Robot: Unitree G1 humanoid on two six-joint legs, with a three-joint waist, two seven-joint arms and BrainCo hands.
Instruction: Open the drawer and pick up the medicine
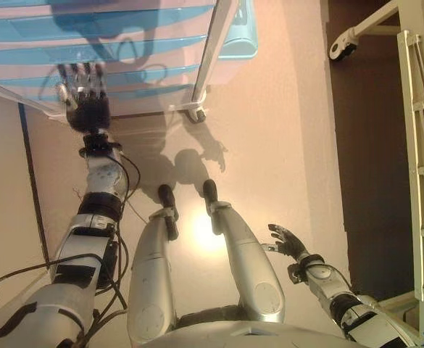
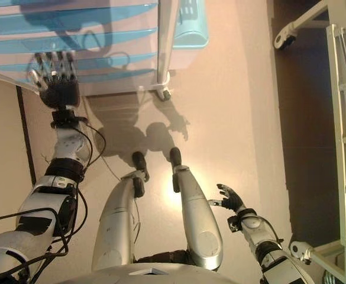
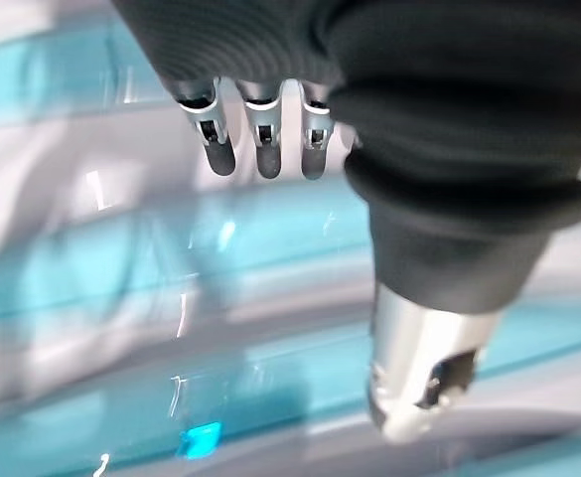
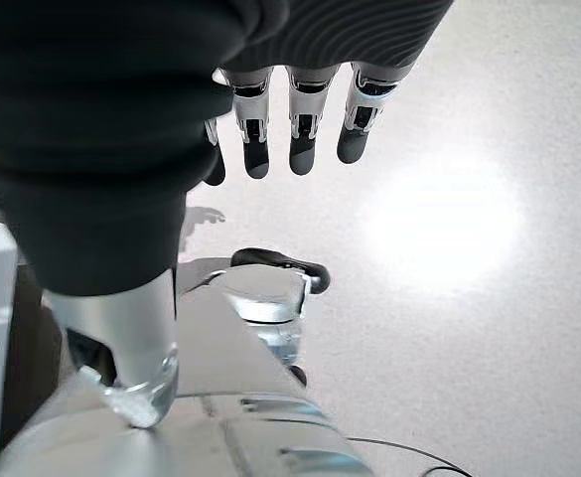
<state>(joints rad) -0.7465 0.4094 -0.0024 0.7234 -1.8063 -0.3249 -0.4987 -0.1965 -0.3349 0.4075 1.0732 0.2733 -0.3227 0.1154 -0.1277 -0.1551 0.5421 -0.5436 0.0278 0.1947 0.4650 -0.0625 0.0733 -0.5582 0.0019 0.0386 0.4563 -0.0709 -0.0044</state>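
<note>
A plastic drawer unit (image 1: 125,43) with translucent blue drawer fronts and pale frames stands on casters at the far left. My left hand (image 1: 87,98) is stretched out against its lower drawers, fingers straight and open, the fingertips (image 3: 260,159) close to a blue drawer front (image 3: 171,268). All the drawers look shut. No medicine shows in any view. My right hand (image 1: 288,241) hangs low at my right side over the floor, fingers relaxed and open, holding nothing.
A caster (image 1: 197,114) sits under the unit's white corner post (image 1: 215,43). A white metal frame (image 1: 422,167) stands along the right edge, over a dark floor strip (image 1: 367,145). A dark line (image 1: 30,174) runs along the floor at the left.
</note>
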